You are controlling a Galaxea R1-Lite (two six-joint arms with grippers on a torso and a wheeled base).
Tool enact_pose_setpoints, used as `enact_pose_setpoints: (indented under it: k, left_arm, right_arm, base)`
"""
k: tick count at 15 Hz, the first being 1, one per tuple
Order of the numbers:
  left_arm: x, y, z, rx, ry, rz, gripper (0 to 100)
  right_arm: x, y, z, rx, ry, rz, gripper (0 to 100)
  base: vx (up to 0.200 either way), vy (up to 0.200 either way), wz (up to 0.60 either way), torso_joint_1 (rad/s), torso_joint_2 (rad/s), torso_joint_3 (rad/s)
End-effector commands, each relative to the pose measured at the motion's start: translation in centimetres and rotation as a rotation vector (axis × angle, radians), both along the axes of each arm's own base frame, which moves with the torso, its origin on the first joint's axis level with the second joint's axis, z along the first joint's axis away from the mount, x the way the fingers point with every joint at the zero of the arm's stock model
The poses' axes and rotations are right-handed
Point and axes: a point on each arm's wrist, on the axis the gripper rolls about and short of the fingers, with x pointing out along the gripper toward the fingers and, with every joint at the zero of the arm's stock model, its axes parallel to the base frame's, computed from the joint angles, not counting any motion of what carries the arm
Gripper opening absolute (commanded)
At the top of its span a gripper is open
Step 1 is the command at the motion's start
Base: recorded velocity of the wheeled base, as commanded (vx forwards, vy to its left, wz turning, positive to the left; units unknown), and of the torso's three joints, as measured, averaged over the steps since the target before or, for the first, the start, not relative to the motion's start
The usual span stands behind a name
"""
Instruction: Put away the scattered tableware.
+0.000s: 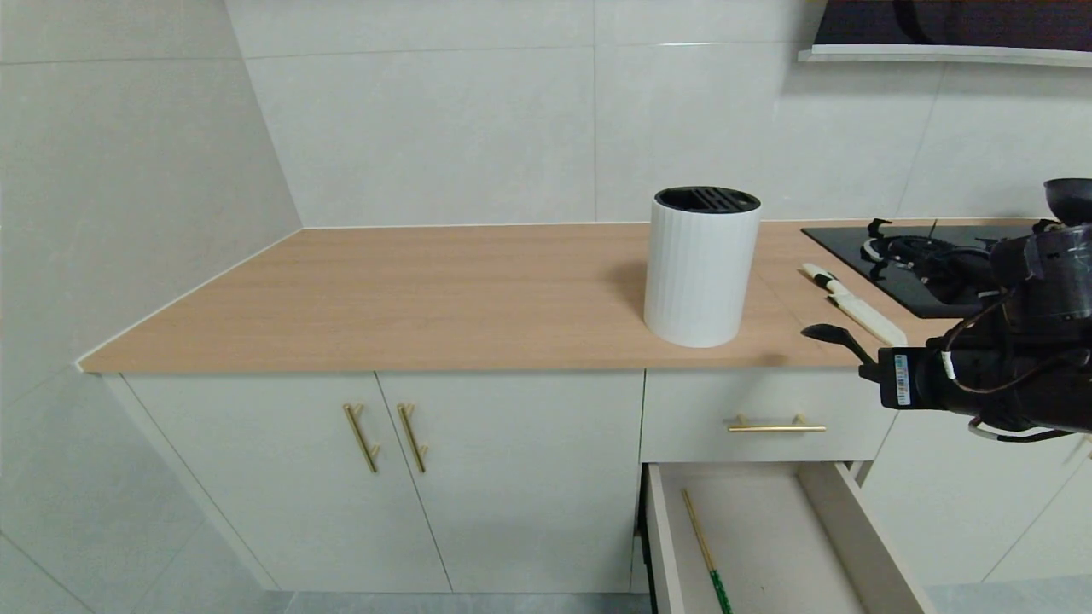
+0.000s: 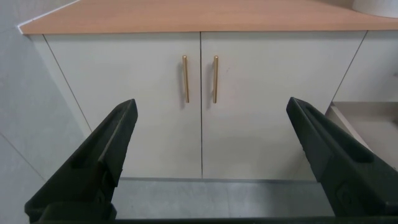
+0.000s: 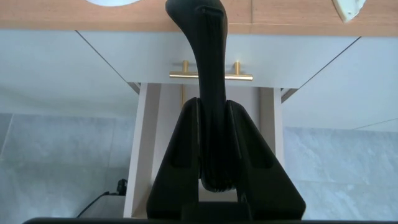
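From where I stand, the robot is partway through carrying one piece. The right end effector (image 3: 212,109) is clenched on a slim black utensil (image 1: 832,335) whose curved, rounded end sticks out ahead of it. I cannot tell what kind of utensil it is. It hangs in front of the edge of the light wooden tabletop (image 1: 426,298), over the pulled-out white lower drawer (image 1: 862,546) and near the white ribbed cylindrical holder with the black slotted top (image 1: 701,273).

A thin wooden chopstick with a green tip (image 1: 701,539) already lies lengthwise in that drawer. A white-handled knife (image 1: 856,305) lies flat on the tabletop between the holder and the black cooktop (image 1: 862,243), so I judge the tidying to be unfinished.

The left end effector (image 2: 211,109) is released, its fingers spread wide and holding nothing. It sits low, facing the white cabinet doors with two brass bar handles (image 2: 143,106).

The next move looks like setting the black utensil down. If the drawer is the place, the arm needs to go down past the closed upper drawer's brass handle (image 1: 775,425), then let go beside the chopstick without knocking it. If the holder is meant, the arm must lift and line the utensil up with a slot. After that, the knife would be next.
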Motion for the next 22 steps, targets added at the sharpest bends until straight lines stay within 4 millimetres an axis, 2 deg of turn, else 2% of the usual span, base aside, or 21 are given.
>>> enact_pose_setpoints:
  k: [1, 17, 22]
  left_arm:
    - [0.0, 0.0, 0.0, 0.0, 0.0, 0.001, 100]
    - [0.0, 0.0, 0.0, 0.0, 0.0, 0.001, 100]
    - [0.0, 0.0, 0.0, 0.0, 0.0, 0.0, 100]
  right_arm:
    - [0.1, 0.0, -0.2, -0.004, 0.006, 0.002, 0]
    - [0.6, 0.1, -1.0, -0.012, 0.014, 0.005, 0]
    - [0.7, 0.2, -1.2, -0.014, 0.022, 0.005, 0]
  base:
    - [0.0, 0.0, 0.0, -0.168, 0.41, 0.237]
    - [0.0, 0.0, 0.0, -0.169, 0.46, 0.29]
    - [0.0, 0.0, 0.0, -0.036, 0.15, 0.109]
